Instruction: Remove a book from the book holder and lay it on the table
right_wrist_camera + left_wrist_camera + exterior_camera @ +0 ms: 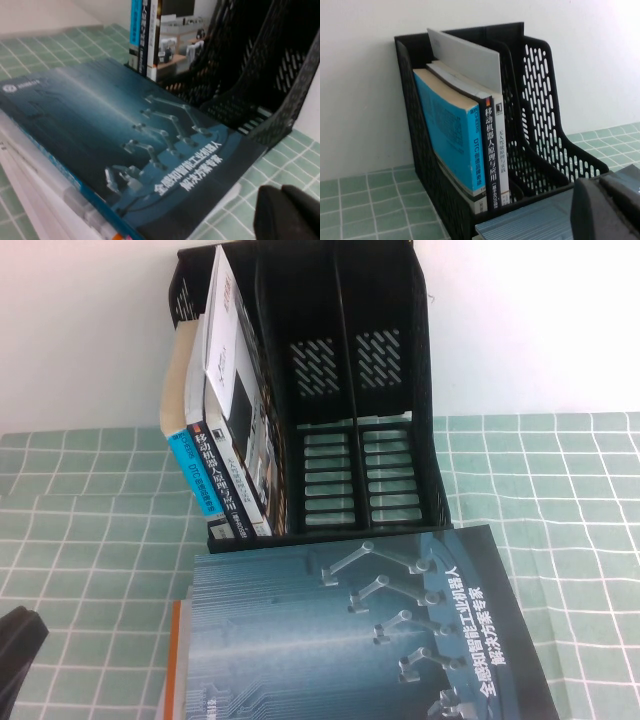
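Observation:
The dark blue book (350, 640) with grey robot arms and a white Chinese title lies flat, cover up, in front of the black book holder (300, 300). It rests on a white-and-orange book (175, 640) on the mint-green grid table (90, 520). It also shows in the right wrist view (125, 130) and the left wrist view (530, 225). My left gripper (606, 210) is shut and empty, high above the cloth to the left of the book; it shows at the lower left in the high view (20, 655). My right gripper (287, 212) is shut and empty over the cloth beside the book's right edge.
The holder's left slot holds a light-blue-spined book (195, 475), a black-spined book (225, 490) and a leaning white booklet (228, 330). Its two right slots (355, 470) hold nothing. A white wall stands behind. Bare cloth lies to the left and right of the holder.

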You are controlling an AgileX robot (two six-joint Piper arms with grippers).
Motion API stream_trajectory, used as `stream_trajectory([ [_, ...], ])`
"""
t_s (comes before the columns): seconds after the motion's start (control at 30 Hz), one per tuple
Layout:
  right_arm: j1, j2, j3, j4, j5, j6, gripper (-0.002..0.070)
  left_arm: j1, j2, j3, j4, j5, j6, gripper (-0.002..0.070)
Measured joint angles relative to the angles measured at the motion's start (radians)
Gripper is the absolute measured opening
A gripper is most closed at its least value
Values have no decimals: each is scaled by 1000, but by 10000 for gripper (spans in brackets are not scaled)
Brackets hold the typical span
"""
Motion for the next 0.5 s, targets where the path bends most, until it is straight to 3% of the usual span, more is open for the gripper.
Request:
stream_trajectory([
  [0.13, 0, -24, 97, 0, -126, 100, -1, 0, -2, 13, -1, -3, 0, -3],
  [0.5, 0, -24, 179, 14, -103, 143, -1, 0, -4, 19, -1, 24, -16, -2],
])
